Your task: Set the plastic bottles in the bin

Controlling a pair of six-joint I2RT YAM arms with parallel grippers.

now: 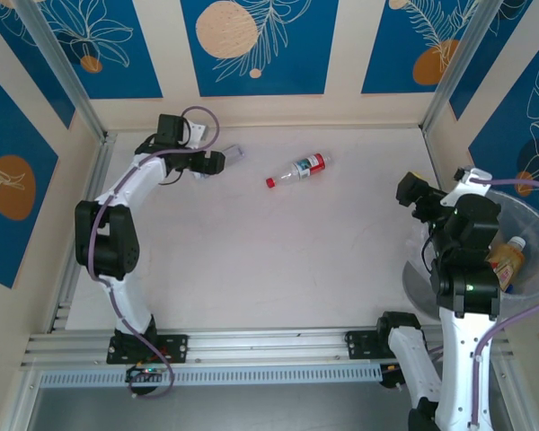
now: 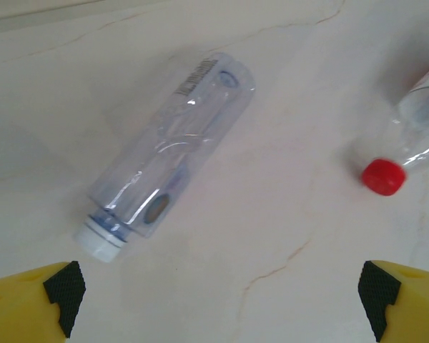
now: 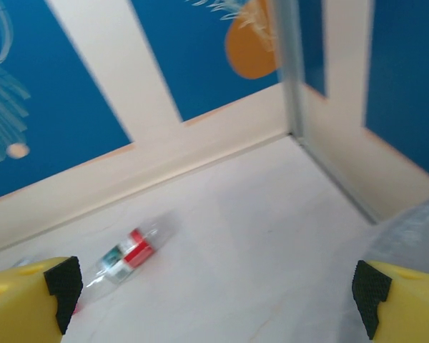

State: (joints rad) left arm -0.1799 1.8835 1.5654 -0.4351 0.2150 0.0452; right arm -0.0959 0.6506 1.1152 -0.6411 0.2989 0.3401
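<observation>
- My left end effector is released, fingers spread wide with nothing between them. It hovers over the far left of the desk.
- The clear bottle lies on its side just ahead of those fingers, untouched. Its white cap points toward one of them.
- The red-capped bottle lies on its side further right, near the far middle of the desk, apart from the clear one.
- My right end effector is also released and empty, raised beside the bin at the right edge. A brown-labelled bottle already sits inside the bin.
- As I judge it, the step in hand is the approach to pick up the clear bottle with my left arm.
- The next move calls for going forward and down until the fingers straddle the bottle's body. The bottle lies diagonally, so this probably needs a wrist turn.
- The close should be gentle, since the smooth round plastic could roll or slip away.
</observation>
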